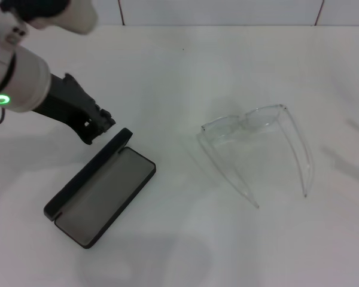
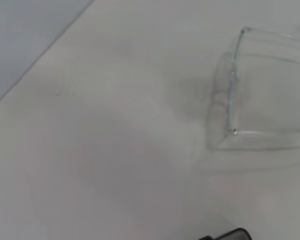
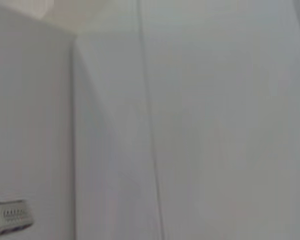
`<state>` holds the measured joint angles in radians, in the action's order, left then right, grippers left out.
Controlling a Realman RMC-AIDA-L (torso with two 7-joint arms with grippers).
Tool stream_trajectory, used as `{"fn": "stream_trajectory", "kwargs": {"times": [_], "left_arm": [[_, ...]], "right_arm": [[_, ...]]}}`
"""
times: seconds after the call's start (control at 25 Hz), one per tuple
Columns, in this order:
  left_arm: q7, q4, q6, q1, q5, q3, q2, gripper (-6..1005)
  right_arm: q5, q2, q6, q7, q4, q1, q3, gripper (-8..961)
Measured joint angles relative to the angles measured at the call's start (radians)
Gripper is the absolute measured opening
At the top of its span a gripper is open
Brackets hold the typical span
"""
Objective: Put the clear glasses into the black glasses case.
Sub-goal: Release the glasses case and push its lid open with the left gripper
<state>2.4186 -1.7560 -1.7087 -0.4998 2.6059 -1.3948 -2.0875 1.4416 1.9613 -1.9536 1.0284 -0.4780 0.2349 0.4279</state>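
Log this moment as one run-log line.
left gripper: at case's far end, grip unclear | right arm: out of view | case: open, empty | glasses: on table, arms unfolded, right of case

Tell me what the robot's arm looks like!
Only the left arm shows, in the head view. It is a fat, rounded white tube with a glowing green ring light on it. Its end turns dark grey and blocky, with a black tool at the tip. The right arm is out of sight.

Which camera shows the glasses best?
The head view: the whole glasses lie there, arms unfolded, right of the open case. The left wrist view catches only the front and part of the arms; the right wrist view shows none.
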Motion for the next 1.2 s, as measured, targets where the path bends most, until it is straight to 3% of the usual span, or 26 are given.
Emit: {"fn": "stream_trajectory", "kwargs": {"times": [0.36,0.68,0.76,1.0,1.2], "left_arm": [[0.098,-0.052,-0.063,-0.012,0.037,-0.012,0.001,97],[0.196,-0.110,-0.154,0.016,0.034,-0.017,-0.001,179],[0.207,-0.102,-0.152,0.026,0.031,-0.018,-0.001,405],[0.227,-0.047,-0.121,0.036,0.021,-0.025,-0.003,641],[0.217,0.042,-0.071,0.028,0.024,-0.025,-0.003,657]], "right_arm": [[-0.002,0.003,-0.057,-0.002,0.001,-0.081,-0.050,884],[0.015,0.008,-0.029,-0.003,0.005,-0.030,-0.038,884],[0.027,0.008,-0.023,-0.003,0.010,-0.012,-0.036,884],[0.047,0.005,0.005,-0.004,0.014,0.020,-0.027,884],[0.056,0.006,0.012,-0.008,0.014,0.024,-0.030,884]]}}
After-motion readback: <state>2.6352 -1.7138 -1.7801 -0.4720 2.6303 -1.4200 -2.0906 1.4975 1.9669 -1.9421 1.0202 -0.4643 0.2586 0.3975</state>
